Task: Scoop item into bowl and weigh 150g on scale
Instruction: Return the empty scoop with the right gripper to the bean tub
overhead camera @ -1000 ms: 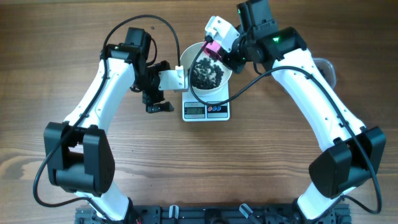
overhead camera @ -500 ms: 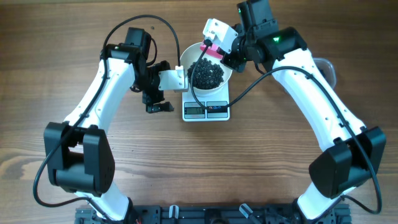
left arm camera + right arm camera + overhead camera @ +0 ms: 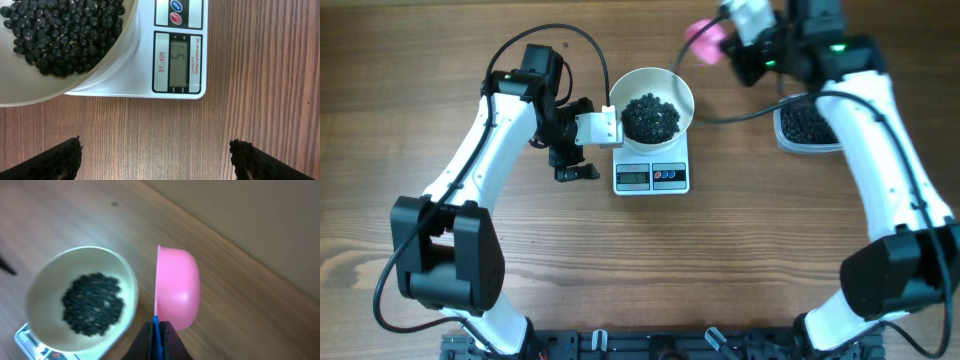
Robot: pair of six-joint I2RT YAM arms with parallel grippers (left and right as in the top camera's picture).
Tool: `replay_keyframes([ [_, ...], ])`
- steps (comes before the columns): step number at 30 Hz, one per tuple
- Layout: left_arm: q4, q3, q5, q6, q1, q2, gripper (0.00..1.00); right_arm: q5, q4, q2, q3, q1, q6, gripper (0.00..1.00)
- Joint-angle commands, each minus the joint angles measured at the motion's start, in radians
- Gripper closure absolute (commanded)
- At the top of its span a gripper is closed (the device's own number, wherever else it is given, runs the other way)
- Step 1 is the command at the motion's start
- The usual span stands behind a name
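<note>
The white bowl stands on the scale and holds a dark pile of the item. In the left wrist view the item covers part of the bowl, and the scale has a lit display. My left gripper is open just left of the scale, over bare wood. My right gripper is shut on the blue handle of the pink scoop, up beyond the bowl on its right. The scoop is tipped on its side.
A clear plastic tub with more black beads sits to the right of the scale, under my right arm. A cable loops from the right arm past the bowl's right side. Bare wood surrounds the scale.
My right gripper has carried the pink scoop from above the bowl up and to the right, uncovering the tub. The left arm has not moved.
</note>
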Motion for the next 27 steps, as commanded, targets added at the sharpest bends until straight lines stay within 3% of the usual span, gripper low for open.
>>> replay_keyframes([
  [1,-0.001,0.004,0.027,-0.006,-0.003,0.004,0.00,-0.024,-0.055,-0.026,0.023,-0.152,0.111,0.96],
  [7,-0.001,0.004,0.027,-0.006,-0.003,0.004,0.00,0.146,-0.241,-0.023,0.018,-0.351,0.113,0.96],
  [11,0.000,0.004,0.027,-0.006,-0.003,0.004,0.00,0.237,-0.312,-0.019,-0.034,-0.373,0.086,0.96],
  [19,-0.001,0.004,0.027,-0.006,-0.003,0.004,0.00,0.392,-0.177,-0.004,-0.239,-0.373,-0.016,0.96],
  [22,-0.001,0.004,0.027,-0.006,-0.003,0.004,0.00,0.362,-0.056,-0.004,-0.311,-0.373,-0.011,0.96],
  [27,-0.001,0.004,0.027,-0.006,-0.003,0.004,0.00,0.127,-0.056,-0.004,-0.361,-0.373,0.154,0.96],
])
